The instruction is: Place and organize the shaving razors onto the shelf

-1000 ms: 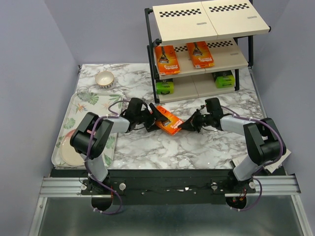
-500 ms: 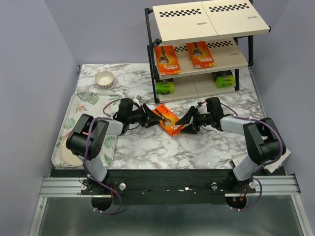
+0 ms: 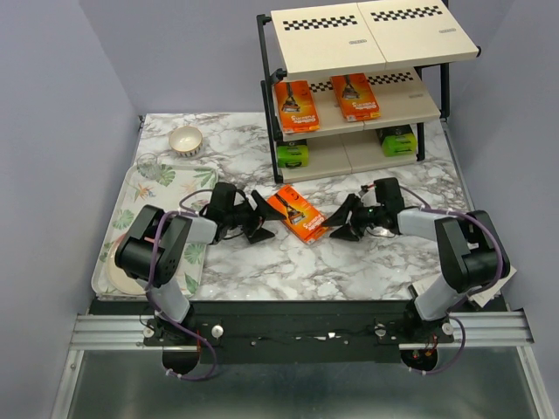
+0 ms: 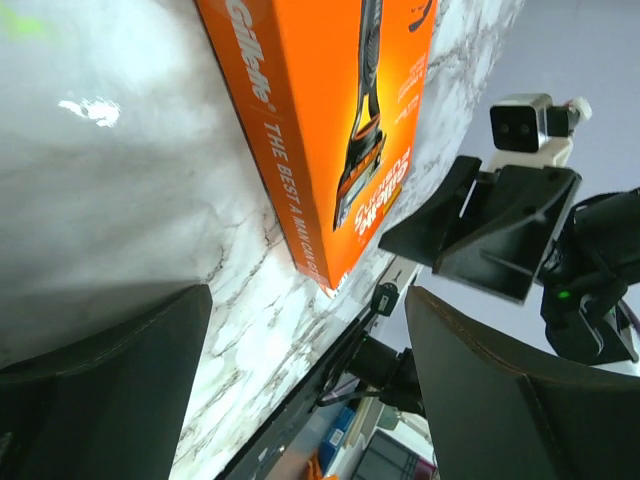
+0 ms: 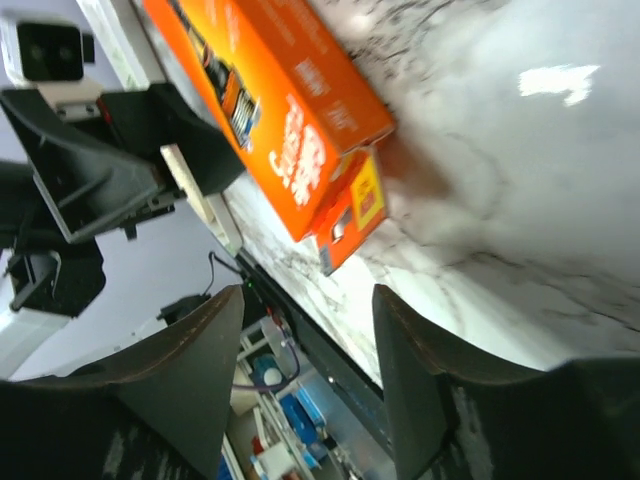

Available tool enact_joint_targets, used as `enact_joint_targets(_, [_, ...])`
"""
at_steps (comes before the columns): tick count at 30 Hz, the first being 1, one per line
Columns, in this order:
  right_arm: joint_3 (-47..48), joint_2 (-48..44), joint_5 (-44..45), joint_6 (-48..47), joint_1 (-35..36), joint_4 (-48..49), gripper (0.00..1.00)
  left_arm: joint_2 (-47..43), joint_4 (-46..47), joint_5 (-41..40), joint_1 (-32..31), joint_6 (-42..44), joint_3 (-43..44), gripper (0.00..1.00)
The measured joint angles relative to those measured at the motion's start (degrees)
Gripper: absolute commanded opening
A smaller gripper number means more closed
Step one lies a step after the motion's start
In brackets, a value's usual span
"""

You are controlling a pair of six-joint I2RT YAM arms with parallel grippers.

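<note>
Top view: the orange razor pack (image 3: pixel 297 216) is lying flat on the marble desk (image 3: pixel 262 266), near of the shelf (image 3: pixel 332 52) and very close to it. The left tool (image 3: pixel 260 219) is sitting just left of the pack and the right tool (image 3: pixel 344 222) just right of it. Both are standing with jaws apart and are gripping nothing. The shelf's middle board is carrying two orange packs (image 3: pixel 297 106), and the bottom board is carrying two black-and-lime packs (image 3: pixel 293 155).

Left wrist view: the left tool's dark fingers (image 4: pixel 110 400) are spreading wide at the frame's lower corners. The orange razor pack (image 4: pixel 330 130) is lying beyond their tips, untouched, with the right tool (image 4: pixel 490 230) facing from its far end.

Right wrist view: the right tool's fingers (image 5: pixel 415 380) are likewise standing apart, and the pack (image 5: pixel 280 120) is resting ahead of them on the desk, not between them.

Judgement: the step in hand is picking up this third orange pack, and no grip is yet made. The next move is calling for one tool to advance and close across the pack's narrow width. It should then lift the pack and carry it far to the middle board beside its fellows, while the other tool is keeping clear.
</note>
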Motion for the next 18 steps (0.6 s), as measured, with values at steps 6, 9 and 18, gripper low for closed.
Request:
enact_joint_targets(6, [0.07,1.81,1.53,-0.09,-0.85,-0.42,0.38,-0.15,-1.03,-1.70,-1.18,-0.44,0.48,0.89])
enact_joint_targets(9, [0.76,5.42,1.99,0.44,-0.85,-0.48,0.36,-0.15,-1.42,-2.47,-1.68,-0.44,0.98,0.89])
enact_joint_targets(18, [4.72,10.38,1.92,0.98,-0.85,0.87,0.20,0.09,-1.42,-3.32,-3.08,-1.36,1.22,0.89])
